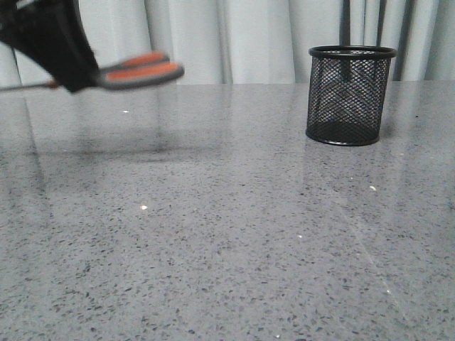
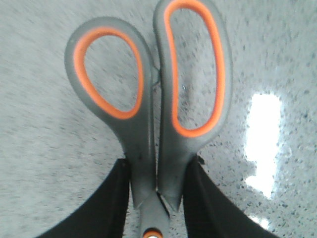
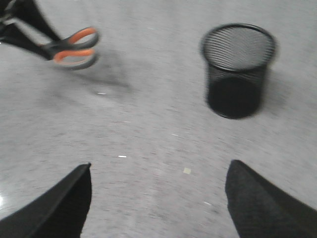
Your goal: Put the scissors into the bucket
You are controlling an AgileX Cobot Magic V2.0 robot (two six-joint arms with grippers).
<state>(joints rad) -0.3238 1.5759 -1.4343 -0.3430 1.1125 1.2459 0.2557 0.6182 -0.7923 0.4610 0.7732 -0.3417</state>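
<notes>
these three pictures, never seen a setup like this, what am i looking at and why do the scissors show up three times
It is one moment seen by three cameras on a two-armed robot. The front view looks forward over a grey speckled table. The other two cameras sit on the wrists, so each shows its own gripper's black fingers.

The left gripper is shut on the scissors, holding them just below the orange-lined handles, up off the table. The right gripper is open and empty.

The black mesh bucket stands upright and empty.
</notes>
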